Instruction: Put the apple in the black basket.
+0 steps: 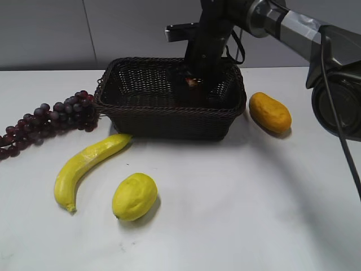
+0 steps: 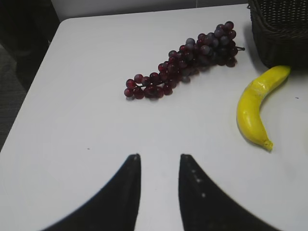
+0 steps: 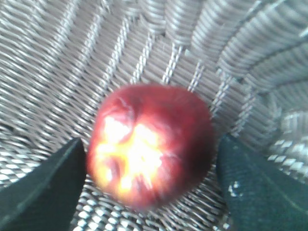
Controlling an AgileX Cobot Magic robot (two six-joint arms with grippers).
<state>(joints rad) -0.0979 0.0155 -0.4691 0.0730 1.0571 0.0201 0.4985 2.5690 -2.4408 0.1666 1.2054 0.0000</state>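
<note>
Right wrist view shows the apple (image 3: 150, 144) mid-frame on the woven floor of the black basket (image 3: 202, 43), the right gripper (image 3: 149, 185) spread wide beside it, fingers apparently clear, so release looks done. Lower in its frame, the left gripper (image 2: 159, 192) idles narrowly parted and empty, away from the basket.

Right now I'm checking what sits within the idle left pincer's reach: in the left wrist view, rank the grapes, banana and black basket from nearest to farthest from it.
1. Banana, ahead and to the right of the left pincer.
2. Grapes, ahead, near the middle; close to the banana's distance, so this order is loose.
3. Black basket, far right corner, clearly farthest.
</note>
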